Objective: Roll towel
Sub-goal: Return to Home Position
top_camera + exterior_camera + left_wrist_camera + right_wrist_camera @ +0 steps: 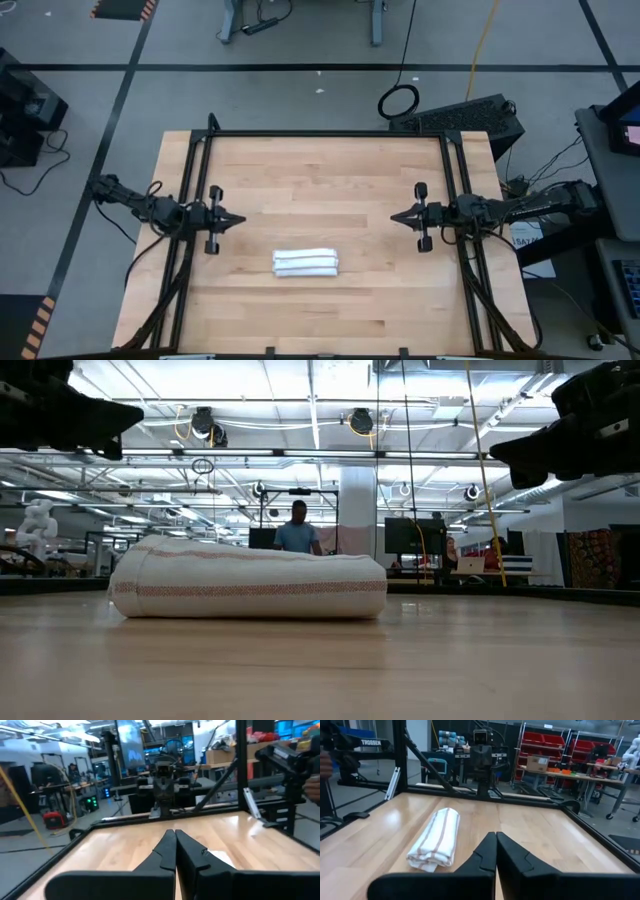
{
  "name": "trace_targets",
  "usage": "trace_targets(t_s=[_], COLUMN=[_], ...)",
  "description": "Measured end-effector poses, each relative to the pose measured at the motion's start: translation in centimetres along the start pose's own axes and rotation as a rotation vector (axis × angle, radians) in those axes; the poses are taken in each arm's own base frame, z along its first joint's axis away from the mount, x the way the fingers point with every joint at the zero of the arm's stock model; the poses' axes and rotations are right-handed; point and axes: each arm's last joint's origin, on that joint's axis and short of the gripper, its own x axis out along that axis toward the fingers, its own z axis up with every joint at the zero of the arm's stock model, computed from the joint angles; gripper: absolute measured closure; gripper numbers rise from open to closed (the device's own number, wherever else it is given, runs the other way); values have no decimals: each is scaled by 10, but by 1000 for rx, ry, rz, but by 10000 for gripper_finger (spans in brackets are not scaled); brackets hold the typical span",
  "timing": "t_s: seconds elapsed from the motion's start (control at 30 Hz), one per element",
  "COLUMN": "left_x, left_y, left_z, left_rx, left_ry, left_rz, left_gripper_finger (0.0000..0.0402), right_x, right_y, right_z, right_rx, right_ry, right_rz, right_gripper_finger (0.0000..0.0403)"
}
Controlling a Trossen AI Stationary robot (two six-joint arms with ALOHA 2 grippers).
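Note:
The towel [306, 263] lies rolled into a short white bundle with thin reddish stripes near the table's front middle; it also shows in the low view [248, 578] and the right wrist view [436, 839]. My left gripper [238, 220] is shut, at the table's left side, pointing level toward the right and clear of the towel. My right gripper [396, 216] is shut at the right side, pointing level toward the left, also clear of the towel. In each wrist view the fingers [175, 836] [496, 839] meet with nothing between them.
A black frame [325, 134] runs along the wooden table's far and side edges. Bare wood [320, 180] lies between the grippers and behind the towel. A person [297, 532] stands in the room beyond the table.

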Motion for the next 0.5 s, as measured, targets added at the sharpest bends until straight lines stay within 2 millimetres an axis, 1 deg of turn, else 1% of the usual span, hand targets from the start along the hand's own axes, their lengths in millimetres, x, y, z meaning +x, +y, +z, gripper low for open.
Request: trace_targets(t_s=[0.1,0.33,0.5], left_x=[0,2,3], left_y=[2,8,13], left_z=[-5,-6,-8], left_rx=[-6,-16,-14], left_ry=[43,52,60], left_rz=[21,42,72], left_gripper_finger=[401,401,401], right_x=[0,0,0], right_y=[0,-7,-12], right_z=[0,-1,-2], right_rx=[-9,-25,-30], right_ry=[4,10,4], right_rz=[-2,-50,10], right_gripper_finger=[403,403,403])
